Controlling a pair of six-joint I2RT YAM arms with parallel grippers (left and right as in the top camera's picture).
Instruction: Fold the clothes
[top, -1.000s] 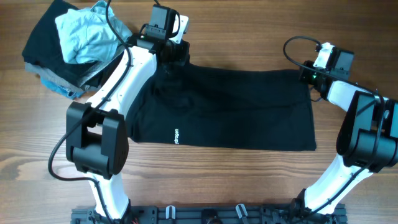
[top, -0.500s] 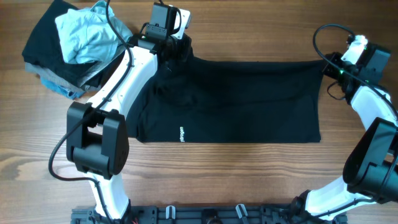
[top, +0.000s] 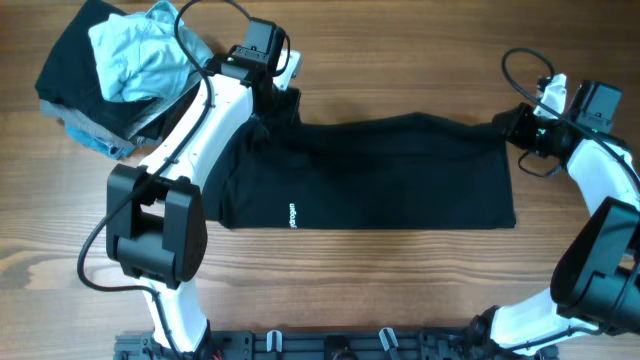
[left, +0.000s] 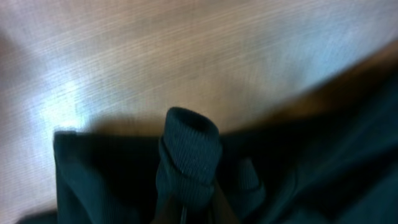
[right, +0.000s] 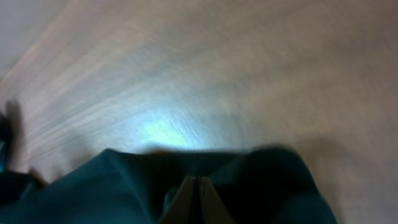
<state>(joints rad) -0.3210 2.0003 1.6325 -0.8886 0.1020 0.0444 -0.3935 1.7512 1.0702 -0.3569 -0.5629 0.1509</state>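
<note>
Now my left gripper (top: 283, 98) pinches the black cloth (top: 380, 175) at its 11 o'clock corner and my right gripper (top: 512, 128) pinches its 2 o'clock corner, with the cloth's far edge lifted off the table (top: 400, 290)

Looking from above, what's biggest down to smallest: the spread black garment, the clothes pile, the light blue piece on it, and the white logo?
1. black garment
2. clothes pile
3. light blue piece
4. white logo, a tiny print on the garment

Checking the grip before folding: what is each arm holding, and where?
Both hold the black cloth garment: the left gripper pinches its ribbed far-left corner, the right gripper its far-right corner.
</note>
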